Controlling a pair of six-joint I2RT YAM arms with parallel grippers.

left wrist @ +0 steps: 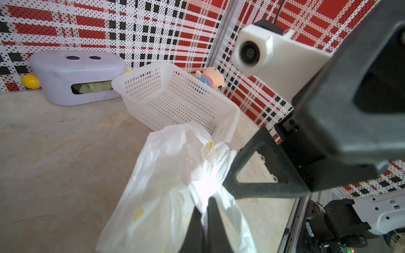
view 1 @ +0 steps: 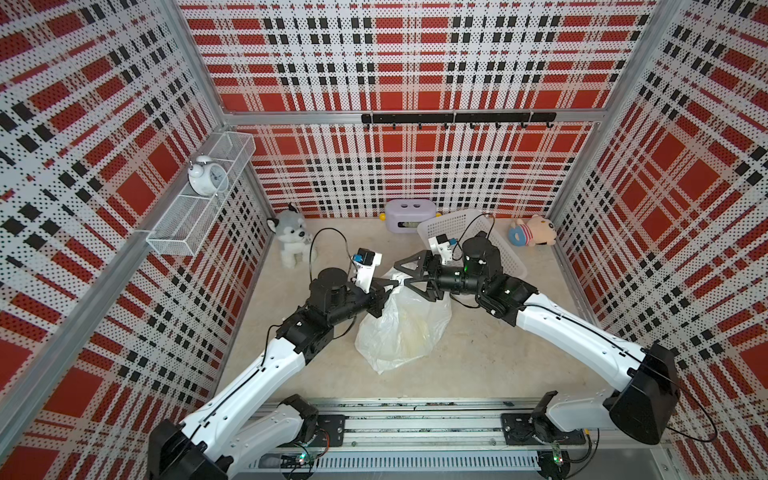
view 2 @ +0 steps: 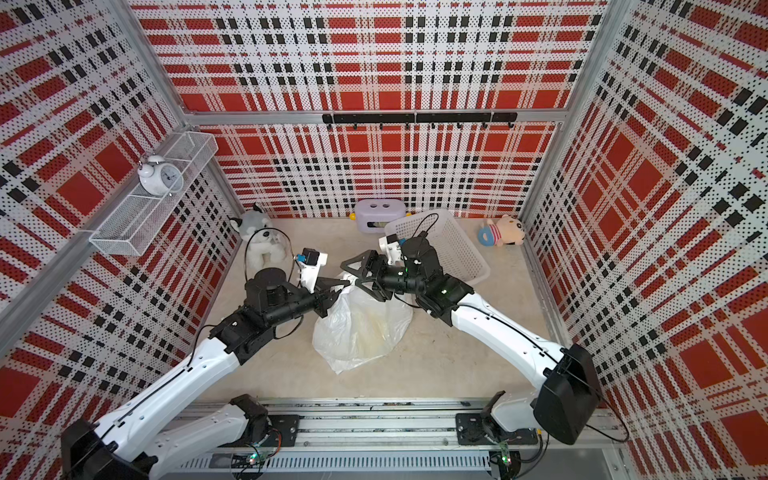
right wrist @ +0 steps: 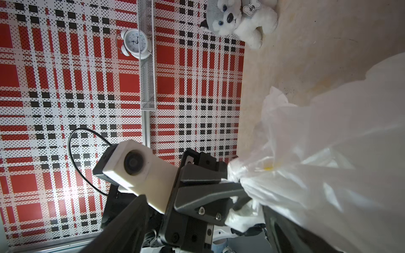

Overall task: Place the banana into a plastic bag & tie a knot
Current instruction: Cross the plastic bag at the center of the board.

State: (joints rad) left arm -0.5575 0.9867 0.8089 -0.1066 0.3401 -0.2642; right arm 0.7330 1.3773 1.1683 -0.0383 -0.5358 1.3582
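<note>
The thin, crinkly white translucent plastic bag [view 1: 403, 328] slumps mid-tabletop [view 1: 498, 353], likely light and slippery, with the yellow banana [view 1: 415, 336] a dim weight inside. The black left gripper [view 1: 392, 286] pinches its gathered neck, probably the best hold. The right gripper [view 1: 402, 274] has its 2 fingers spread astride it.

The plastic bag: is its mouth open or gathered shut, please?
Gathered shut: the left gripper pinches the bunched neck of the plastic bag. Knotted or not, cannot tell.
</note>
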